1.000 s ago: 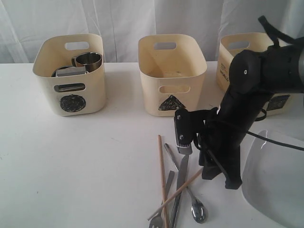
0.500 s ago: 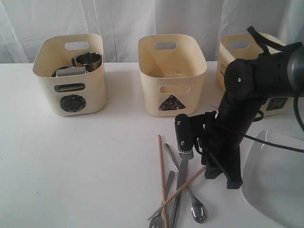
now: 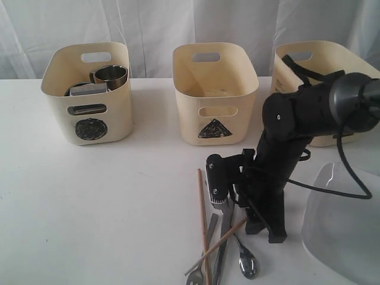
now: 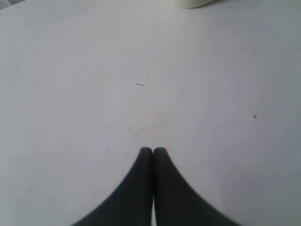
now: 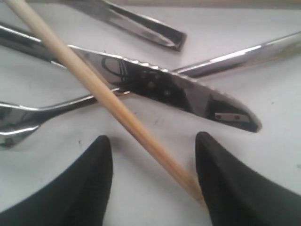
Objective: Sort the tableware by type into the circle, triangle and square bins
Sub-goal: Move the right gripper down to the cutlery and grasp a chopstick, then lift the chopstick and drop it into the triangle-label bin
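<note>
Cutlery lies crossed on the white table near its front edge: a steel knife (image 3: 225, 228) (image 5: 178, 92), a spoon (image 3: 247, 264) (image 5: 19, 123), a fork (image 3: 205, 243) (image 5: 141, 26) and two wooden chopsticks, one straight (image 3: 202, 219), one slanted (image 3: 222, 240) (image 5: 108, 99). My right gripper (image 3: 265, 230) (image 5: 153, 141) points down over them, open, and the slanted chopstick's tip lies between its fingers, close to one finger. A steel mug (image 3: 111, 76) sits in the circle bin (image 3: 89, 113). My left gripper (image 4: 153, 149) is shut and empty over bare table; the exterior view does not show it.
The triangle bin (image 3: 215, 113) stands in the back middle and the square bin (image 3: 320, 65) at the back right, partly behind my right arm. A large clear plastic tub stands at the front right, beside the arm. A bin's rim (image 4: 193, 3) edges the left wrist view.
My right arm has shifted left and lower onto the cutlery pile, and its jaws have spread wider. The cutlery and bins have not moved.
</note>
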Tool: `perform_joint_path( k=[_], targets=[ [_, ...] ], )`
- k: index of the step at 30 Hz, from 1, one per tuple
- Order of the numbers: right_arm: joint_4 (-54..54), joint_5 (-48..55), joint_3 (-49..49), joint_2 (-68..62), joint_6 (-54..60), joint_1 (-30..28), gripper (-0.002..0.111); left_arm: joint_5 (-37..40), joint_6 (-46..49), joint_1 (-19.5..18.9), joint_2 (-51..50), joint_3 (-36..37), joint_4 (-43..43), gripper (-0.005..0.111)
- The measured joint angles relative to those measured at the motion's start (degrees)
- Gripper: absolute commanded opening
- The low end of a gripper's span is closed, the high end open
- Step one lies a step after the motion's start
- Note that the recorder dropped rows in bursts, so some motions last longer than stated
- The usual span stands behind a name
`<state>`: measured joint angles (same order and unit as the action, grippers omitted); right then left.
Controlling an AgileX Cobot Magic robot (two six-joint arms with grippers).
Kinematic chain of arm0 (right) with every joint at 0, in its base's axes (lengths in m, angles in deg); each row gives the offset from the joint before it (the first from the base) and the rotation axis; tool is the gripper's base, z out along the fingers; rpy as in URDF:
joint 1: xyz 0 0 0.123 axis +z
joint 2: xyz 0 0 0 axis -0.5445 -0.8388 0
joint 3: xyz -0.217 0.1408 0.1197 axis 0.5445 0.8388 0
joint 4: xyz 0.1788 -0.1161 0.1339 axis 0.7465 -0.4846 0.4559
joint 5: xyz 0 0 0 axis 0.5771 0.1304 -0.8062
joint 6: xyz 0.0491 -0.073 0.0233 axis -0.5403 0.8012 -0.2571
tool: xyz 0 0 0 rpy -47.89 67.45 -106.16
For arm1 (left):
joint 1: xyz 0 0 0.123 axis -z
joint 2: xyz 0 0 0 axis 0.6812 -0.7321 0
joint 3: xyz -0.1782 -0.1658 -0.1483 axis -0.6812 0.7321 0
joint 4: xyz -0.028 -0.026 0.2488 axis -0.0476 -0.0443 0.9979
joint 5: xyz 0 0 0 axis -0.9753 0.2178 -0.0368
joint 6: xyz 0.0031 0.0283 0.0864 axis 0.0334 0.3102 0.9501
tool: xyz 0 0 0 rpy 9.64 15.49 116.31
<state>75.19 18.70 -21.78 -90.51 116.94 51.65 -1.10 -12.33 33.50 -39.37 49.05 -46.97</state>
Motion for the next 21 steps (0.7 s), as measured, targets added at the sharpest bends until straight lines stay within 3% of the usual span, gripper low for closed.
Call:
perform_joint_path(
  k=[2, 10, 21],
  targets=[
    [0.0, 0.0, 0.0, -0.7, 0.0, 0.0, 0.044, 0.0, 0.0, 0.0, 0.0, 0.0, 0.0, 0.000],
    [0.0, 0.2, -0.1, -1.2, 0.1, 0.0, 0.000, 0.0, 0.0, 0.0, 0.0, 0.0, 0.0, 0.000],
    [-2.6, -0.3, -0.3, 2.5, 0.1, 0.0, 0.000, 0.0, 0.0, 0.0, 0.0, 0.0, 0.0, 0.000]
  ],
)
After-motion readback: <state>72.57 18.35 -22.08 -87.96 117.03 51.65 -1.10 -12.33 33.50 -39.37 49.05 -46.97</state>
